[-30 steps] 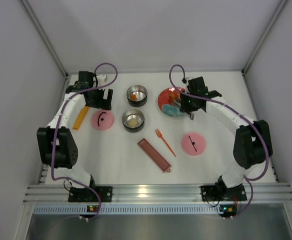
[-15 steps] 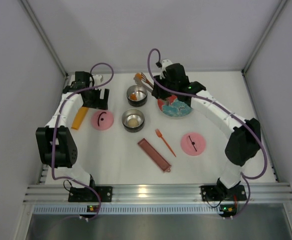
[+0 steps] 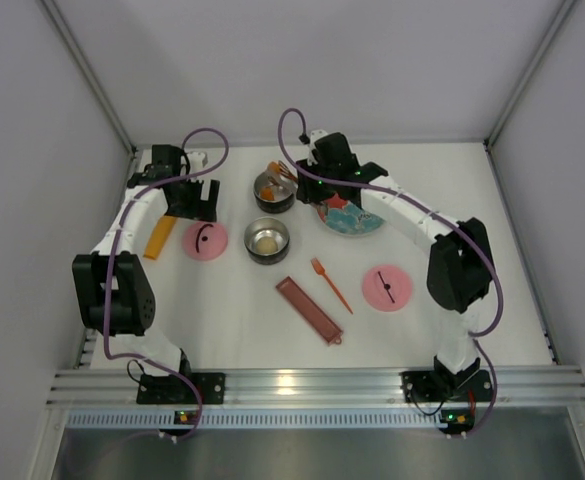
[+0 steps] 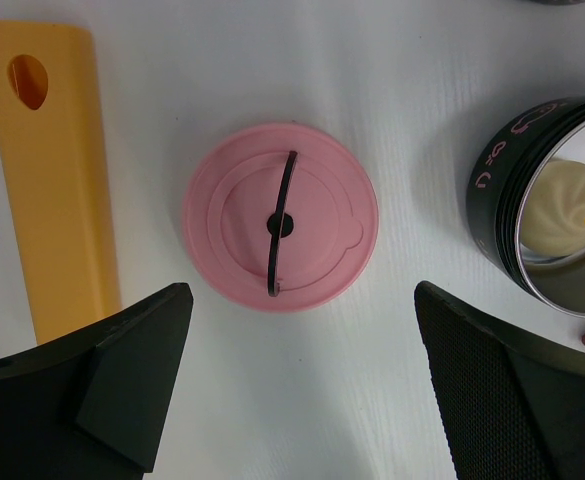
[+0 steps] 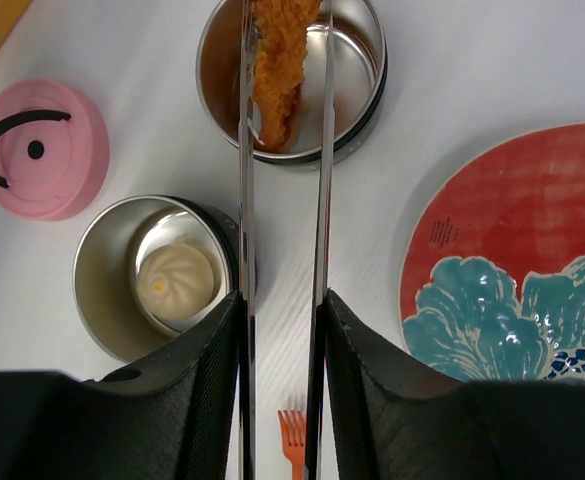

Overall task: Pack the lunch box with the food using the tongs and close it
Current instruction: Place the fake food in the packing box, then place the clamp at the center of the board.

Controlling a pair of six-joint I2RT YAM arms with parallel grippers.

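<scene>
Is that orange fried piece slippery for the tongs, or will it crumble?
Probably not slippery: the fried piece has a rough crust, and the tongs pinch it between their slim arms. It looks light, since those arms look straight holding it above the tin. A hard squeeze might flake crumbs off.

Small print on plate (image 5: 532, 190); pink marks on tin (image 4: 491, 195); illegible

Right wrist view: the far tin (image 5: 357, 70) and the fried piece (image 5: 277, 60) in the tongs (image 5: 323, 180) run off the top edge, the plate (image 5: 512, 220) off the right, the fork (image 5: 292, 425) shows only tines — the tongs' joined end is out of sight. Left wrist view: the near tin (image 4: 497, 190) is cut by the right edge
</scene>
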